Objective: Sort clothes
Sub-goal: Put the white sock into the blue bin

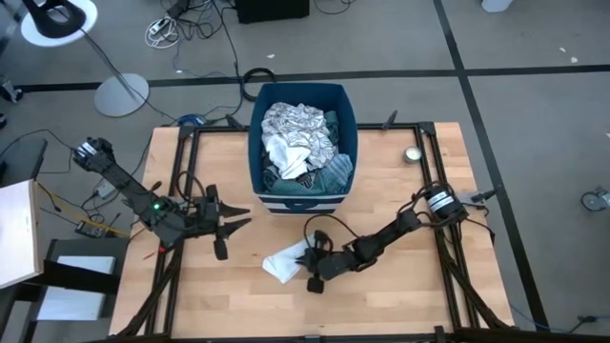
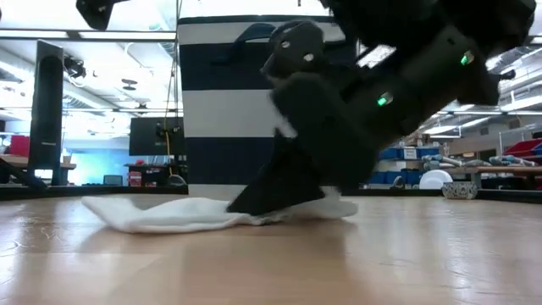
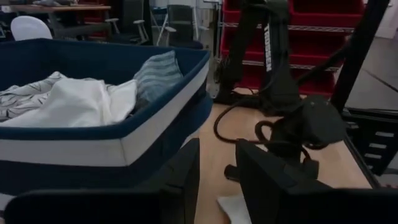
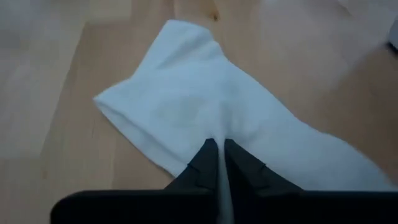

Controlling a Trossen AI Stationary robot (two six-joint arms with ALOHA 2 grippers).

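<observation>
A small white cloth (image 1: 284, 263) lies flat on the wooden table in front of the bin; it also shows in the low view (image 2: 161, 216) and the right wrist view (image 4: 186, 99). My right gripper (image 1: 309, 258) is low over the cloth's right end and shut on it. My left gripper (image 1: 238, 219) is open and empty, left of the bin's near corner, and points toward the table's right. The dark blue bin (image 1: 303, 195) at the far middle holds several clothes: a white one (image 3: 81, 102), a black-printed white one (image 1: 295, 122) and a teal striped one (image 3: 158, 71). My right gripper pinches a raised fold of the white cloth (image 4: 219, 134) between its two fingertips, at the cloth's end nearest the table's right. The fingers (image 4: 202, 158) slant down from the table's right. The rest of the cloth lies spread on the table.
A small round tin (image 1: 413, 153) sits at the far right of the table. The bin's white-striped wall (image 3: 155, 134) stands close beside my left gripper. Black frame rails run along the table's sides (image 1: 434, 181). Bare wood lies near the front edge (image 1: 381, 305).
</observation>
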